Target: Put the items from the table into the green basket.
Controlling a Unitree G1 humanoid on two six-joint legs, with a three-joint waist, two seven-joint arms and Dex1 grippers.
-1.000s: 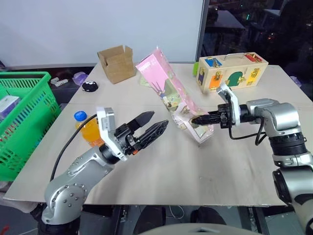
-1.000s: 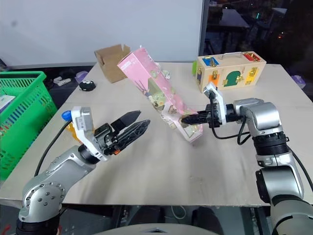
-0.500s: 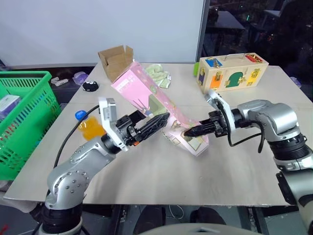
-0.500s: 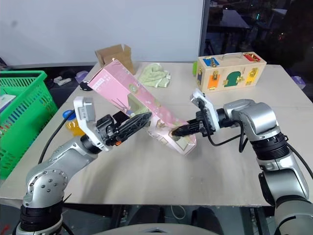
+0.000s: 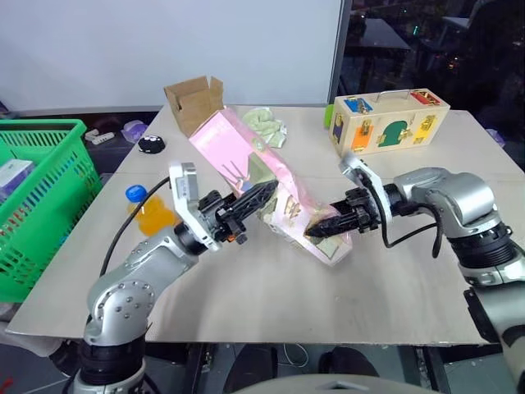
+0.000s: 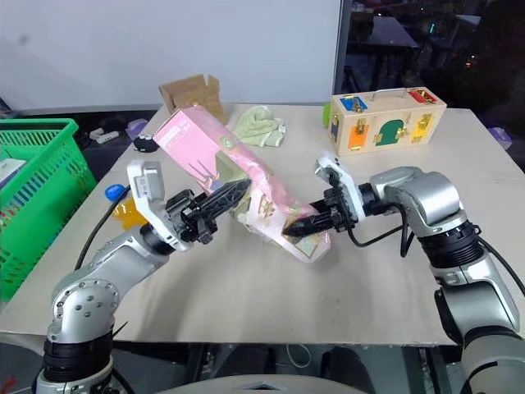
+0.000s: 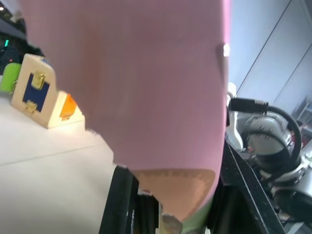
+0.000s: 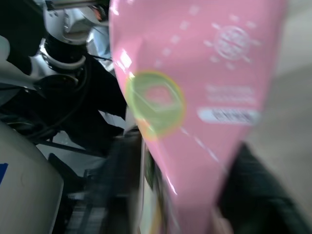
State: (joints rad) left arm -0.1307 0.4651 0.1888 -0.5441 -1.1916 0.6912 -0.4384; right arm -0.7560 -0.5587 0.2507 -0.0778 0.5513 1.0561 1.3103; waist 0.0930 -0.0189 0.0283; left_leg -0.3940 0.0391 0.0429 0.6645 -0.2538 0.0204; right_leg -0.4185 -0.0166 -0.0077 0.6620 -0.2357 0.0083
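Observation:
The long pink package (image 5: 238,152) slants up over the middle of the table (image 5: 271,287), its top end toward the back left. My left gripper (image 5: 261,194) is shut on the package's middle from the left. My right gripper (image 5: 318,231) is at the package's lower end well above the tabletop, its fingers (image 8: 119,195) standing apart on either side of the pink film. The orange-drink bottle (image 5: 150,215) with its blue cap stands behind my left arm near the table's left edge. The green basket (image 5: 41,205) sits off the table to the left.
A cardboard box (image 5: 195,105) and a crumpled green cloth (image 5: 264,125) lie at the back of the table. A wooden toy box (image 5: 389,120) stands at the back right, a small black disc (image 5: 151,144) at the back left. A white box lies inside the basket.
My right gripper tipped the package left and down toward my left gripper, which closed on its middle. The right gripper's fingers have parted at the lower end.

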